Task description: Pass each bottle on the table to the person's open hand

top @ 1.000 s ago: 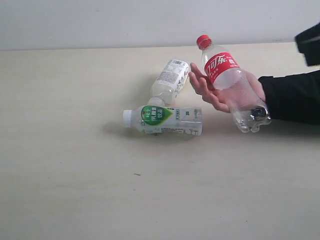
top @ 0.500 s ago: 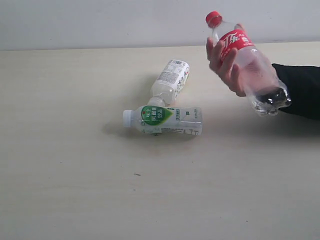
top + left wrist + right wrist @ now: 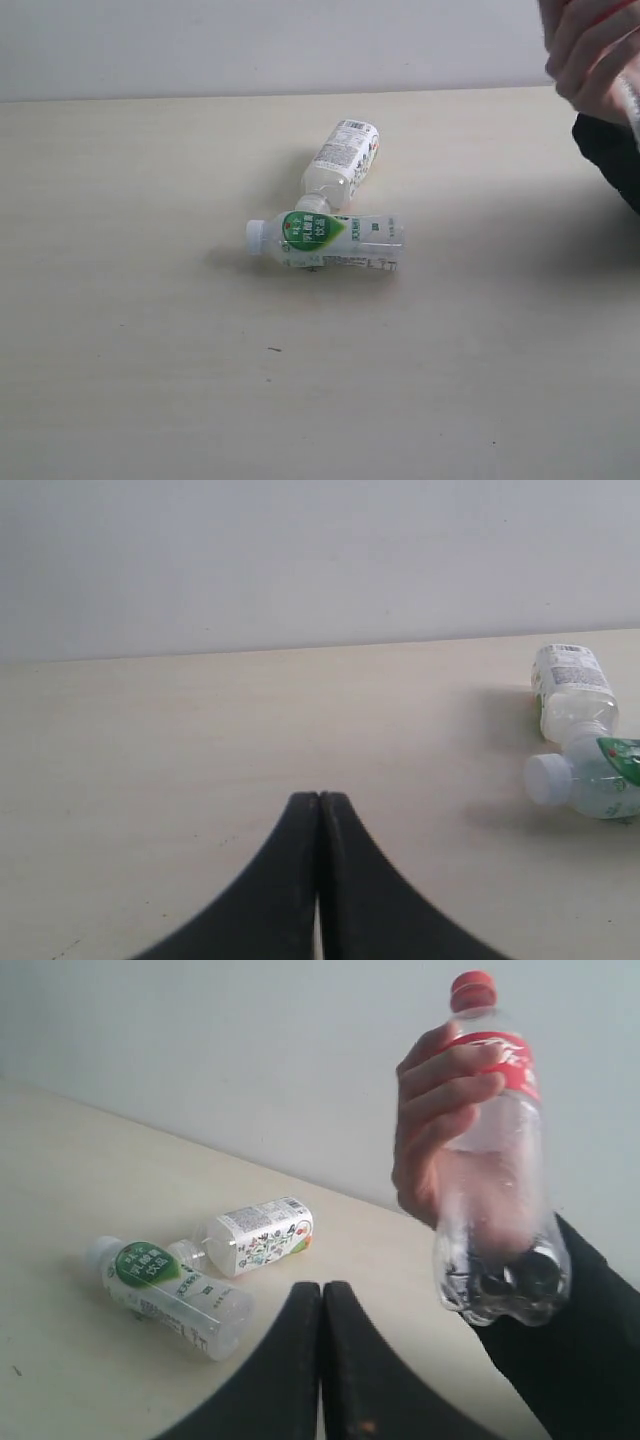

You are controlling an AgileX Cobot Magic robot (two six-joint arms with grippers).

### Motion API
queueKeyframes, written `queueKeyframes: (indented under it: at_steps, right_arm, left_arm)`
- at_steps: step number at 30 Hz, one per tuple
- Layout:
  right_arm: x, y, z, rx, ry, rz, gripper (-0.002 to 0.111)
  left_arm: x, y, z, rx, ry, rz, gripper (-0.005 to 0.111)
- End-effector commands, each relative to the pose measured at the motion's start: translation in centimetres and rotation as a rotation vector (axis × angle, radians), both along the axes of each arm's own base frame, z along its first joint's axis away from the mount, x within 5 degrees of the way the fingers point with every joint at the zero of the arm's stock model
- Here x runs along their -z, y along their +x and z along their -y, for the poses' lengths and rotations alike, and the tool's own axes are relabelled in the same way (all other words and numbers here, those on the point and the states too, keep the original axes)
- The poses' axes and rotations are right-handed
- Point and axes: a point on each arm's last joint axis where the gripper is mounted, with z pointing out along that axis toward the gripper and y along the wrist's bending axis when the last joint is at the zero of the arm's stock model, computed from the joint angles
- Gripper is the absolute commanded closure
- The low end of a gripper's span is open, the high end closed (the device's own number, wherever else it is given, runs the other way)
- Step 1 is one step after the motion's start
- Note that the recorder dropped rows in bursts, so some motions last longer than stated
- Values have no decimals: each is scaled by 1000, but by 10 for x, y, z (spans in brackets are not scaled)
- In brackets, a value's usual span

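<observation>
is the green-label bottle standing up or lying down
Lying down: the whitish plastic green-label bottle rests on its side on the cream table.

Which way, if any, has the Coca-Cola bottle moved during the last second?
Yes. The Coca-Cola bottle went up and right in the exterior view, away from the lying green-labelled bottle, carried by the person's hand.

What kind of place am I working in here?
Probably a bare test bench: a plain pale table against a blank white wall, just two bottles lying on it, and a person's hand holding a cola bottle.
</observation>
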Motion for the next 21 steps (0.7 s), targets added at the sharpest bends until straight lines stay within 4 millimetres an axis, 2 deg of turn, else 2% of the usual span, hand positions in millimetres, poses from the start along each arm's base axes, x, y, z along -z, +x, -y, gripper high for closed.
queueKeyframes:
  at_steps: [1,10,16,21]
  right_arm:
    - [0,0,0,-4,-1,16,108]
    - [0,0,-1,-12,21,6,108]
    - [0,1,1,9,-29,31,108]
    - [0,-1,-3,-31,63,-13,108]
  left_arm:
    - [0,0,0,-1,6,7,107]
    - [0,0,0,-1,6,7,107]
    - [0,0,0,-1,6,7,107]
    - [0,0,0,-1,6,7,107]
